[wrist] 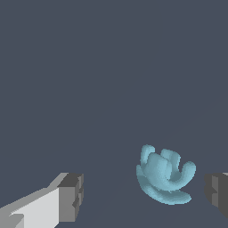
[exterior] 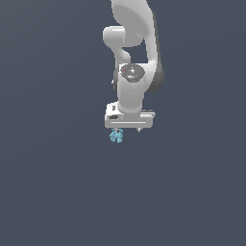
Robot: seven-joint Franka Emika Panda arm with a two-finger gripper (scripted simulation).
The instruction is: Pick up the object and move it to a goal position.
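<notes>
Right now the white arm [exterior: 132,53] is reaching straight down in the middle of the exterior view, with the tool [exterior: 128,129] hanging at its lower end over a plain dark grey tabletop [exterior: 53,192]. The object [exterior: 116,136], a tiny light-blue lump with knobby lobes, is sitting just under the tool, toward the exterior view's left end of the tool's body.

In the wrist view the tool [wrist: 142,196] is standing wide open, its 2 dark pads [wrist: 71,196] well apart. The object [wrist: 164,176] is lying between them, much nearer one pad than the other. It is showing a gap on each side, so neither pad is touching it and the tool is gripping nothing. I cannot tell whether the object is resting on the tabletop.
</notes>
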